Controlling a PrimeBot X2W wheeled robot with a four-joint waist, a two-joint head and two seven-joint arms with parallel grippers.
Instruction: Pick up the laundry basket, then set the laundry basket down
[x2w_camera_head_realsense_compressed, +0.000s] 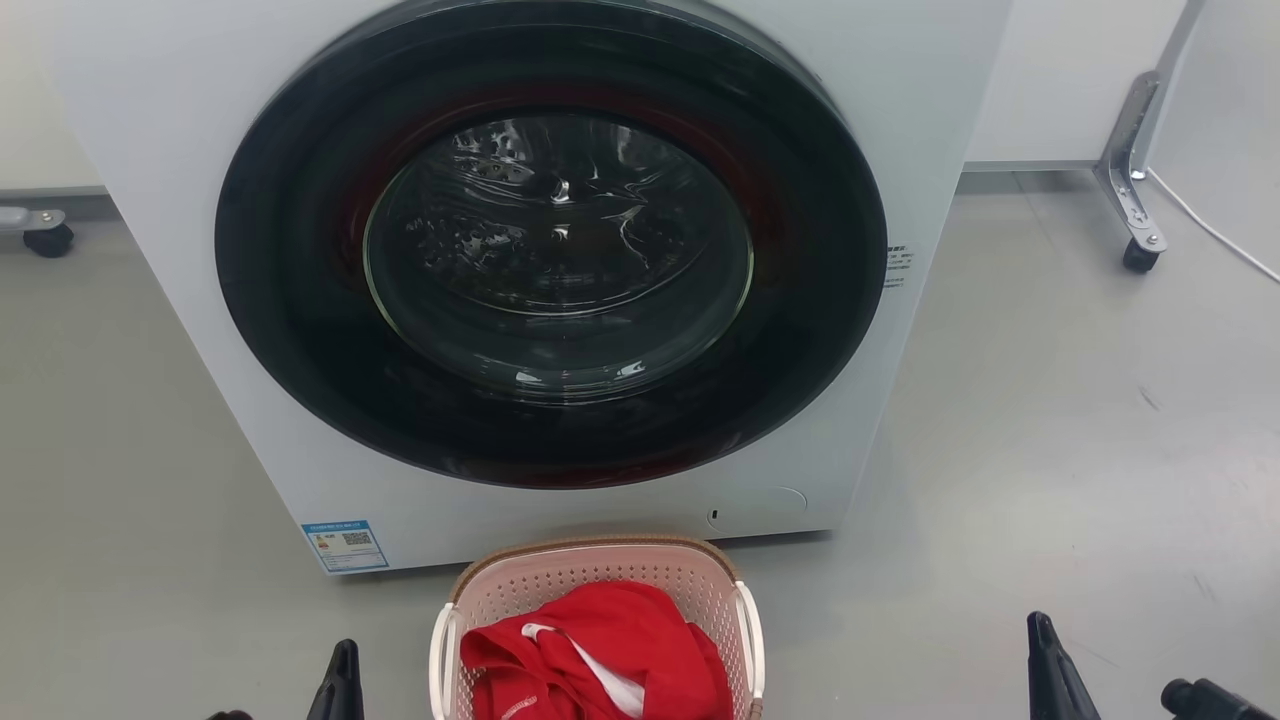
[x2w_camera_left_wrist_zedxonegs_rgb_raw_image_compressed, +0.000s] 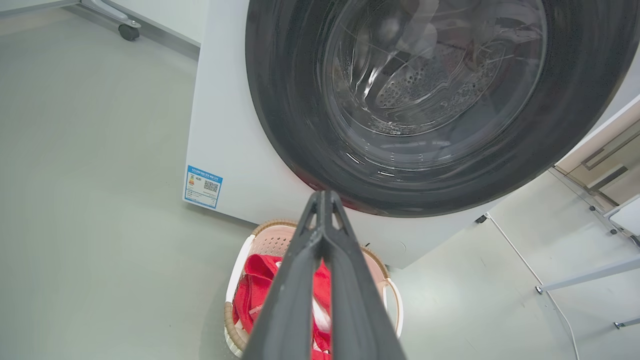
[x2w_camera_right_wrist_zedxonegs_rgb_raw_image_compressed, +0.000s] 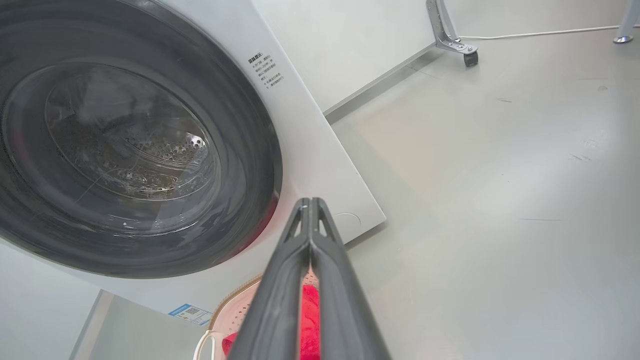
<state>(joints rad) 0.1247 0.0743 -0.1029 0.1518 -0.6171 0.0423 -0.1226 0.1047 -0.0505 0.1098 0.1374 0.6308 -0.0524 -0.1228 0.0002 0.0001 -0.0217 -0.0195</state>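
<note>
**Laundry basket: position and gripper status**

Reading the head view, I find the laundry basket (x2w_camera_head_realsense_compressed: 590, 545) upright on the grey floor (x2w_camera_head_realsense_compressed: 1050, 450), just in front of the washing machine (x2w_camera_head_realsense_compressed: 200, 350) and below its closed round door (x2w_camera_head_realsense_compressed: 560, 250). One long side faces the machine. The white handles face left and right. The long axis appears to run from left to right, but I cannot confirm this because the near end is cut off at the bottom edge. A red garment (x2w_camera_head_realsense_compressed: 600, 650) with white trim lies inside and hides the basket's bottom.

In the left wrist view, the left gripper (x2w_camera_left_wrist_zedxonegs_rgb_raw_image_compressed: 324, 197) has its two fingers pressed together with nothing between them. Its fingers cover the middle of the basket. In the right wrist view, the right gripper (x2w_camera_right_wrist_zedxonegs_rgb_raw_image_compressed: 310, 202) is likewise closed on nothing, and only a corner of the basket is visible beside it.

In the head view, the left gripper sits near the basket's left handle without touching it. The right gripper is well apart on the right. The text on the blue label (x2w_camera_head_realsense_compressed: 345, 545) is too small to read.
</note>
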